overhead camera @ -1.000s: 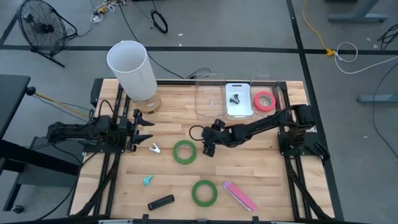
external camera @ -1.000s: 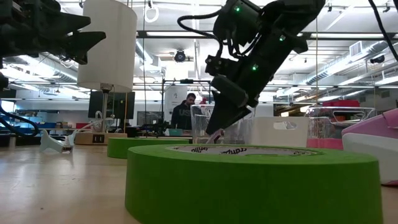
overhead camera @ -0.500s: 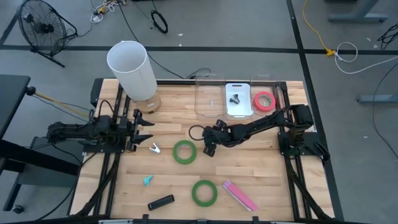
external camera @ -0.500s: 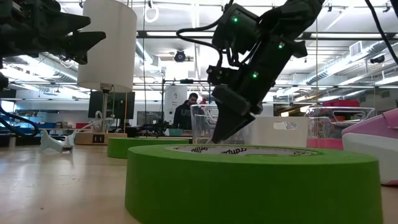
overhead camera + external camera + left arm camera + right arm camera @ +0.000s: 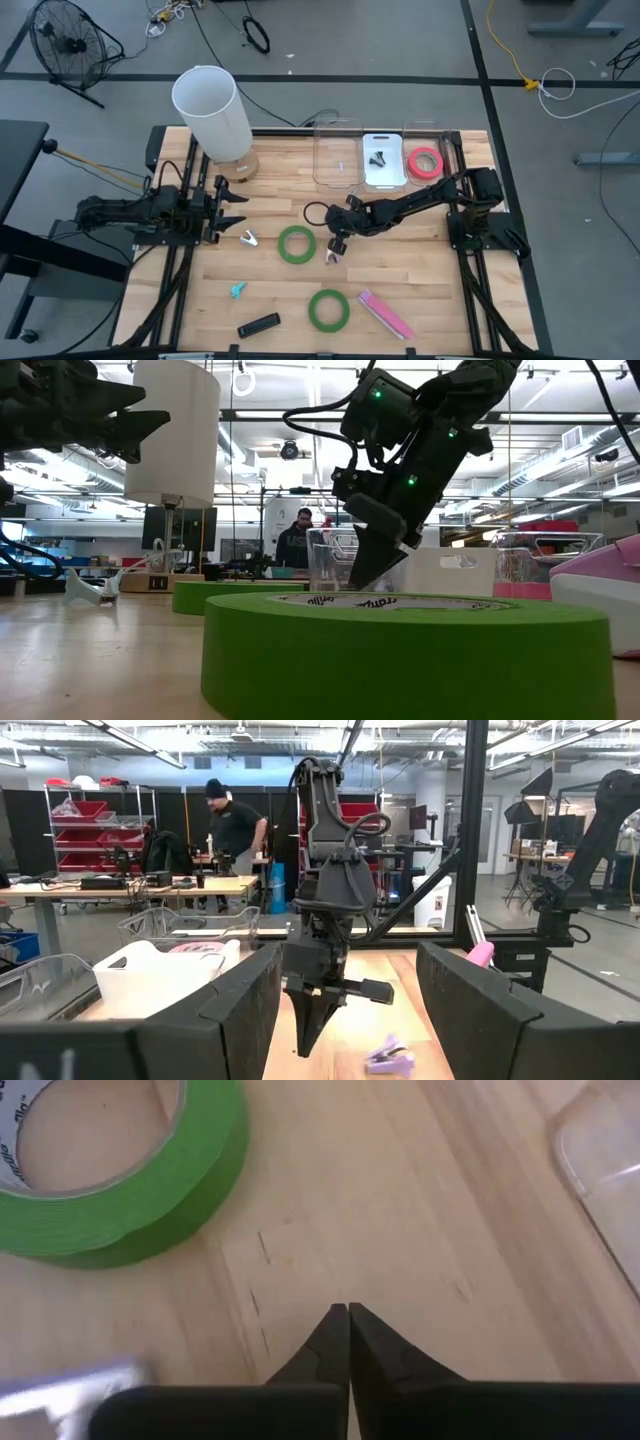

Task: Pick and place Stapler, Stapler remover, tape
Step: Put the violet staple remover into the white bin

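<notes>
One green tape roll [image 5: 297, 244] lies flat mid-table, and a second one [image 5: 328, 309] lies nearer the front edge. A red tape roll [image 5: 426, 161] rests in a clear bin at the back right. The pink stapler [image 5: 385, 314] lies at the front right. A small teal stapler remover [image 5: 237, 290] sits at the front left. My right gripper [image 5: 333, 251] points down at bare wood just right of the mid-table green roll [image 5: 100, 1170]. It is shut [image 5: 347, 1315] with nothing between its fingers. My left gripper [image 5: 240, 210] waits open at the table's left.
A white lamp [image 5: 212, 110] stands at the back left. Clear bins [image 5: 338, 150] and a white tray [image 5: 382, 160] holding a dark item line the back edge. A black object [image 5: 258, 325] and a silver one [image 5: 248, 238] lie on the left half. A person [image 5: 298, 545] stands in the room beyond.
My right gripper has sunk a little and moved slightly toward the near edge beside the green roll. Its fingers have shut on nothing. The tape rolls have stayed where they were.
</notes>
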Tool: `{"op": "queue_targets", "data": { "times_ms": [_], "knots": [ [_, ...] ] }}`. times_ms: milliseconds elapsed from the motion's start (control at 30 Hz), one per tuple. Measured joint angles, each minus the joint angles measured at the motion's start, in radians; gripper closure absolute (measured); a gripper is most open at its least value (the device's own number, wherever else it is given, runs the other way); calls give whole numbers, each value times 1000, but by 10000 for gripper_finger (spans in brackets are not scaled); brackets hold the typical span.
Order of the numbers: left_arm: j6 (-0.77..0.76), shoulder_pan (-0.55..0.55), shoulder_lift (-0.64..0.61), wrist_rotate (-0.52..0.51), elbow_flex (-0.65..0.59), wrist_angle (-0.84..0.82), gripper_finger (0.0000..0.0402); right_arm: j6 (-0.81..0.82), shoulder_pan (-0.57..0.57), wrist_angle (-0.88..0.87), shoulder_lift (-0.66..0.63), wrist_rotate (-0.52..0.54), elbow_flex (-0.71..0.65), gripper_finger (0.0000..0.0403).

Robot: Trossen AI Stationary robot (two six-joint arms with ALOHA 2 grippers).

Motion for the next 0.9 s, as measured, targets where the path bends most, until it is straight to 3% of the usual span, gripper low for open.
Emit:
{"op": "queue_targets", "data": {
  "times_ms": [167,367,467,667,900],
  "knots": [
    [0,0,0,0,0,0,165,-8,-4,-22,-41,-7,0,396],
    [0,0,0,0,0,0,165,-38,11,-45,-144,-237,0,391],
    [0,0,0,0,0,-1,165,-7,50,-63,-148,-286,1,374],
    [0,0,0,0,0,-1,165,7,136,-121,-135,-313,-1,276],
    [0,0,0,0,0,1,165,117,172,-116,-133,-264,-1,142]
  ]
}}
